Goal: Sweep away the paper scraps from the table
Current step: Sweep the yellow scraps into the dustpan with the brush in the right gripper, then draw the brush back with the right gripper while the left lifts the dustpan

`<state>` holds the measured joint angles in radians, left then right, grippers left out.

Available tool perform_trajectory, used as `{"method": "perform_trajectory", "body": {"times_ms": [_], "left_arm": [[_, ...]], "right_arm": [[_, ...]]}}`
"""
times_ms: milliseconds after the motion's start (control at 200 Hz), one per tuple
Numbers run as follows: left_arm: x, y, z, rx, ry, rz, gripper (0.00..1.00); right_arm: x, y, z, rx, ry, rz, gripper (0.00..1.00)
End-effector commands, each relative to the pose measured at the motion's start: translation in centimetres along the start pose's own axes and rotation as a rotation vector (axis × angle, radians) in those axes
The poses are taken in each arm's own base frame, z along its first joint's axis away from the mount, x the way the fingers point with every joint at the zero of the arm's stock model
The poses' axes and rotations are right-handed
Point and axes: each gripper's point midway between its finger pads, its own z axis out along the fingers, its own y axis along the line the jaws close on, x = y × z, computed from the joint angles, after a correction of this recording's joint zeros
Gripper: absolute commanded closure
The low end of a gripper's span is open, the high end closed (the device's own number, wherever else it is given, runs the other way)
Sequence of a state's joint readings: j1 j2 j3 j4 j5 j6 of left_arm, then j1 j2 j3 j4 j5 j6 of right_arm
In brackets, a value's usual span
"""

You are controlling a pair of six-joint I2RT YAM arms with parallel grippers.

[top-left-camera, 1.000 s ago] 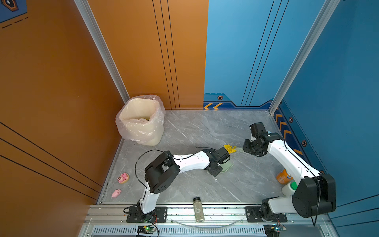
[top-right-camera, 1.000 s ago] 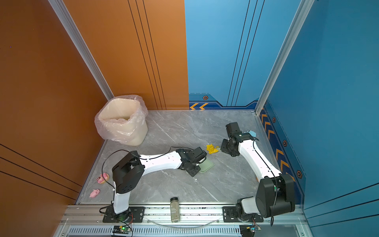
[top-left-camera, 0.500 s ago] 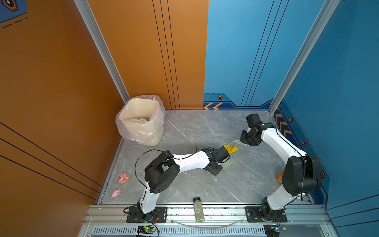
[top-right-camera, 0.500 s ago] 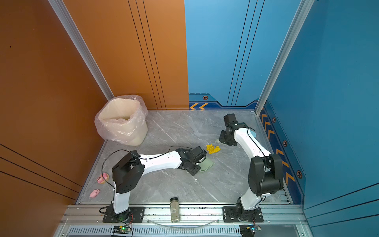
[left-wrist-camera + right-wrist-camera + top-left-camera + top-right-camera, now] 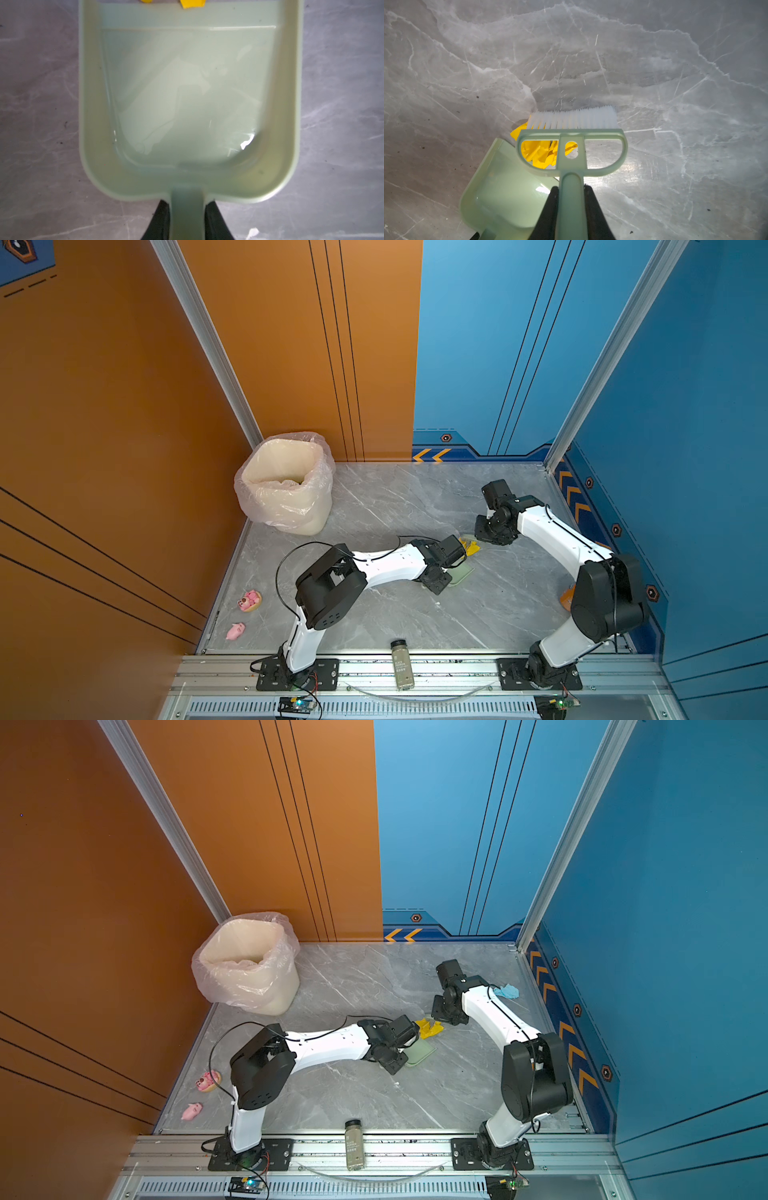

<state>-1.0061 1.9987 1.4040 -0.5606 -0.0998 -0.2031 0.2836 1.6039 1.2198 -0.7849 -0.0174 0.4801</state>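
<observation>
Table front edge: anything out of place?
Yes: a pepper bottle seems to lie on its side, straddling the front edge of the table and the aluminium rail, half off the surface.

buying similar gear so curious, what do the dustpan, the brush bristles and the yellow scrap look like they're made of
The dustpan looks like pale green moulded plastic, glossy: light glints off its rounded walls. The brush bristles seem synthetic fibre, white and matte: straight, even tufts. The yellow scrap looks like thin paper, matte, with sharp creases.
</observation>
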Motion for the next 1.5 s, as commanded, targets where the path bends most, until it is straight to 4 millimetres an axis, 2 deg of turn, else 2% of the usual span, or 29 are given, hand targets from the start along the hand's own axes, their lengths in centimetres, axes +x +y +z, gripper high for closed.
{"method": "perform_trajectory", "body": {"times_ms": [0,375,566,726,996,1101,1347,1497], "left_arm": [[-0.1,0.1,0.5,0.014,0.015,-0.024,1.0],[0.1,0.1,0.6,0.017,0.02,-0.026,1.0],[0.2,-0.1,0.7,0.024,0.021,-0.026,1.0],[0.1,-0.2,0.7,0.028,0.019,-0.026,1.0],[0.3,-0.1,0.8,0.026,0.015,-0.029,1.0],[0.2,0.1,0.7,0.017,0.002,-0.037,1.0],[-0.8,1.3,-0.7,-0.018,-0.115,-0.069,1.0],[-1.6,2.6,-2.7,-0.074,-0.211,-0.081,1.0]], "right_arm": [[2.4,0.2,-0.6,-0.011,0.042,-0.001,1.0],[6.1,1.3,-0.8,-0.058,0.126,-0.046,1.0],[7.2,2.5,-1.3,-0.137,0.152,-0.055,1.0],[6.1,2.5,-1.9,-0.183,0.12,0.007,1.0],[2.3,0.6,-3.6,-0.176,0.022,0.095,1.0],[1.4,-0.3,-4.0,-0.155,-0.004,0.114,1.0],[1.2,-2.3,-4.5,-0.151,-0.023,0.158,1.0],[1.2,-3.3,-4.4,-0.152,-0.031,0.18,1.0]]}}
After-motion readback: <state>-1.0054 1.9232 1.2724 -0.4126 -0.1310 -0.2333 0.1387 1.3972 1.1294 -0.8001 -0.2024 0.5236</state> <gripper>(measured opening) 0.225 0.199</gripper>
